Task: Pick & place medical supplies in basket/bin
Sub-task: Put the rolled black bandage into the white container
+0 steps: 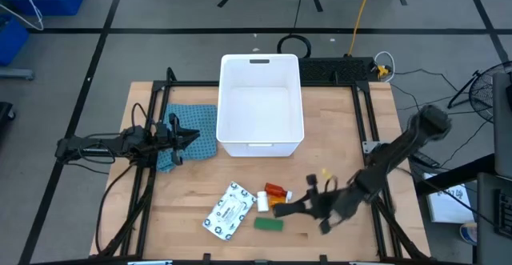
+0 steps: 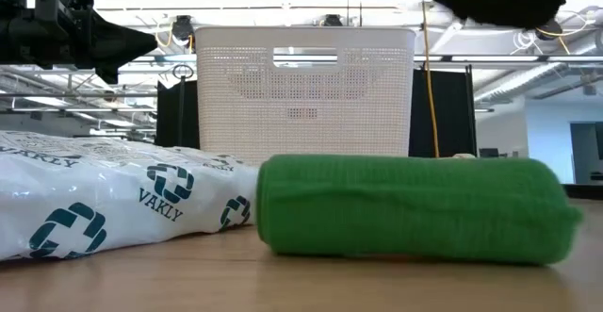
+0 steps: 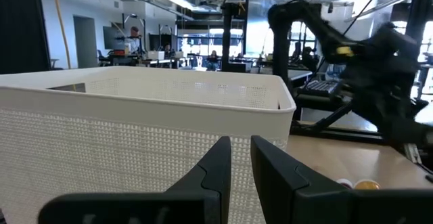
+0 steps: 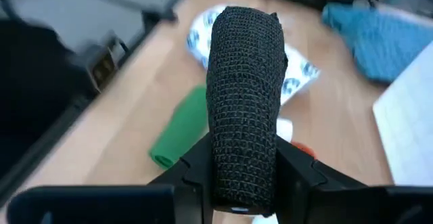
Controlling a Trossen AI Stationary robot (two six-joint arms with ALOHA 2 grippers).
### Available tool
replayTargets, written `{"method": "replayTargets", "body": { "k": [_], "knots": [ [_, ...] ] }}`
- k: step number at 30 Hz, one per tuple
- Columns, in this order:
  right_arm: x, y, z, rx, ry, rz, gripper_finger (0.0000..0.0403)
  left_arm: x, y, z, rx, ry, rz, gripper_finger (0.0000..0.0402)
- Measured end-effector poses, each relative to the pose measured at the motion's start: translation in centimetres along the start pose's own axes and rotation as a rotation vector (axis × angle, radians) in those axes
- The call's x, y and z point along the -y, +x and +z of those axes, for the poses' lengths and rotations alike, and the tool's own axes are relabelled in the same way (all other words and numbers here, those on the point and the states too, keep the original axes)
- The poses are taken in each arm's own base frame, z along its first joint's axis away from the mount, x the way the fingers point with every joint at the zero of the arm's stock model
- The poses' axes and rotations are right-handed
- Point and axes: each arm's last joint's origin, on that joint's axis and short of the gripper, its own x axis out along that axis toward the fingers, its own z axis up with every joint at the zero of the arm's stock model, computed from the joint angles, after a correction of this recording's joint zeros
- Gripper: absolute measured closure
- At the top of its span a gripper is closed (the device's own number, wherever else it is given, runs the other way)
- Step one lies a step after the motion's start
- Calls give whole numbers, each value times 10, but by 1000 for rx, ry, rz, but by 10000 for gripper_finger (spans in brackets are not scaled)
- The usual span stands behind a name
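A black bandage roll (image 4: 243,95) is held clamped between the two fingers of the right gripper (image 4: 243,183), well above the wooden table (image 1: 192,185) near its front edge. In the high view the right gripper (image 1: 290,209) is seen at the end of a dark arm reaching in from the table's right side, directly over the cluster of supplies. Beneath and beside the held roll, a green bandage roll (image 4: 181,129) is seen lying flat on the wood; in the low view the same green roll (image 2: 415,206) fills the foreground. An orange pill bottle (image 1: 274,190) with a white cap is seen beside the gripper, partly hidden by it. The flat white printed packet (image 1: 230,210) lies at an angle just left of the green roll, its teal logos readable in the low view (image 2: 104,204).

The white basket (image 1: 262,103) stands well apart from these items, at the back centre of the table, upright with nothing visible inside. A blue-green cloth (image 1: 196,133) lies touching or just beside its left wall.

The left gripper (image 1: 188,135) is held over that cloth, pointed toward the basket, its fingers (image 3: 216,173) drawn close together with only a narrow gap and nothing between them.
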Motion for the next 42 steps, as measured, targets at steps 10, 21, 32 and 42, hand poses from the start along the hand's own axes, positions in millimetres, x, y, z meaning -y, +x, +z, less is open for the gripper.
{"method": "replayTargets", "body": {
  "k": [10,21,32,42],
  "knots": [
    [62,-65,-52,443,135,-52,309,0,0,-2,-18,16,1,339],
    [106,-92,9,646,127,-284,310,0,0,-1,-14,17,1,339],
    [241,-109,141,261,109,-497,310,-2,0,0,4,43,81,339],
    [336,-30,100,-41,80,-470,310,-3,0,0,0,120,87,339]
  ]
}}
